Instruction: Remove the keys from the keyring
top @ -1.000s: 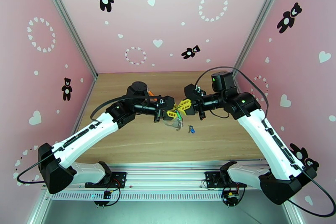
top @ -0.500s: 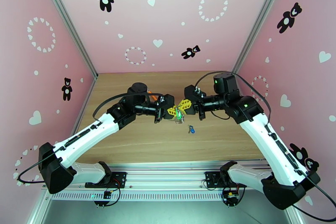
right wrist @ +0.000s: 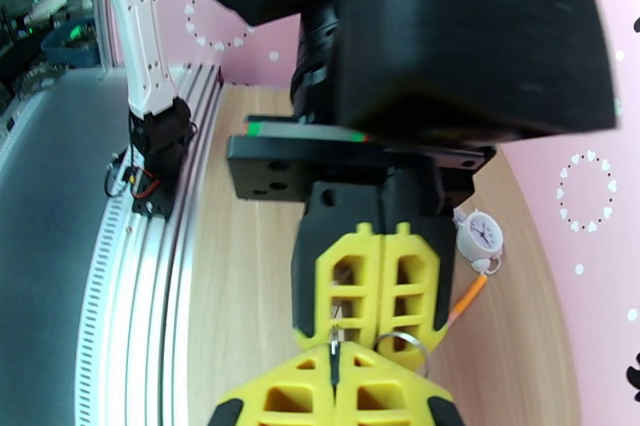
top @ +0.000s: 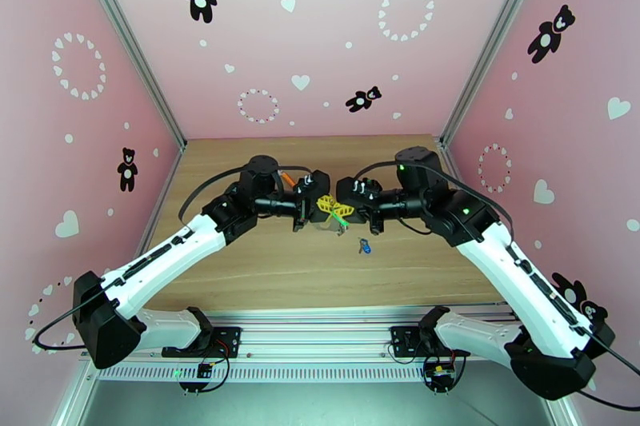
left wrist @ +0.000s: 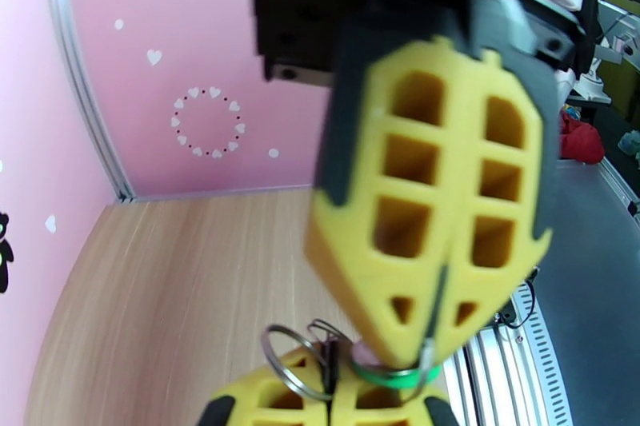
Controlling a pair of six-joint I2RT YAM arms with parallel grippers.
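**Keyring, held in mid-air between both arms: one key off, one in hand**

Change noted. Against the views of a second ago, the right arm has swung in toward the left. The two sets of yellow jaws, then a little apart, now meet tip to tip above the middle of the bench [top: 264, 272]. The small bundle that hung below them has come up with them. We read this as the start of work on the second key. The blue key [top: 365, 245] lies loose on the wood just right of the meeting point, where it lay before, so we count it as already removed.

Left jaws. Closed, with no gap between the fingers. In the left wrist view the wire ring of the keyring [left wrist: 266, 354] sticks up from between them, so we list them as gripping the keyring. We cannot make out the black strap in any view.

Right jaws. Closed as well. The green key [left wrist: 398, 376] sits at their very tip, its green band wrapped just below the fingertips. A thin dark blade shows in the seam between the fingers. We judge that they are pinching that key.

Status. The green key is not yet free. The ring and the green band are almost touching.
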